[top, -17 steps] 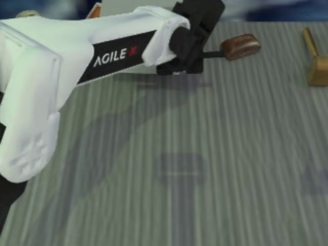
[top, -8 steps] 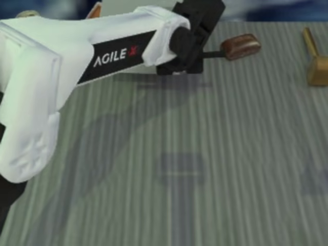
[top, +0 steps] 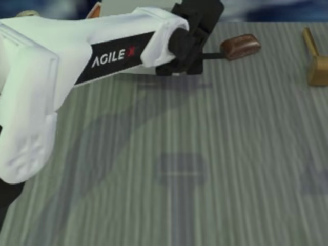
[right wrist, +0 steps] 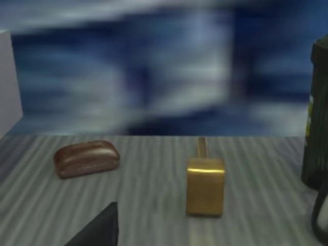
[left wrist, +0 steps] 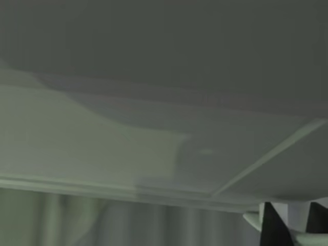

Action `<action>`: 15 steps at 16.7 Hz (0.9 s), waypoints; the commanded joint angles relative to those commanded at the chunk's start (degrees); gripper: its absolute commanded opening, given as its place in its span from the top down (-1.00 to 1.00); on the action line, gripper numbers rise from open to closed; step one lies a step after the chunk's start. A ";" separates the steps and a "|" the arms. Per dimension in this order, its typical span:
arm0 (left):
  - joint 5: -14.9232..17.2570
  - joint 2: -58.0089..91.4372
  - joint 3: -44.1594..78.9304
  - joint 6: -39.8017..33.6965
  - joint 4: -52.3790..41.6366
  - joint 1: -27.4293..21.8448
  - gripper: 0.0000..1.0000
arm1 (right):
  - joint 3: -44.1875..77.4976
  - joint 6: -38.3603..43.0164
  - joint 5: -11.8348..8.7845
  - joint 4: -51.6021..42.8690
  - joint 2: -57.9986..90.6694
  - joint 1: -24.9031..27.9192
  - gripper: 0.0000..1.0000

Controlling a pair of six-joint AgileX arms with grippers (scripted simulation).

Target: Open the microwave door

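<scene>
The microwave (right wrist: 7, 82) shows as a pale slab at the edge of the right wrist view; in the top view my left arm covers part of it. The microwave door (left wrist: 154, 77) fills the left wrist view from very close, with its grey window above the pale frame (left wrist: 102, 154). My left gripper (top: 197, 31) reaches to the table's far edge at top centre and sits right against the door (left wrist: 294, 225). A pale strip lies at its black tips. My right gripper (right wrist: 115, 225) is out of the top view and stands open over the table, holding nothing.
A brown rounded object (top: 241, 46) lies just right of my left gripper. A golden mallet (top: 316, 64) lies at the far right. A dark green container (right wrist: 318, 118) stands beyond it. An orange-edged box corner (top: 95, 10) peeks out behind my left arm.
My left arm has shifted very slightly to the left. The brown object and the mallet have not moved.
</scene>
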 joint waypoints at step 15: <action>1.29 -2.75 -3.98 2.54 2.72 0.51 1.00 | 0.00 0.00 0.00 0.00 0.00 0.00 -1.00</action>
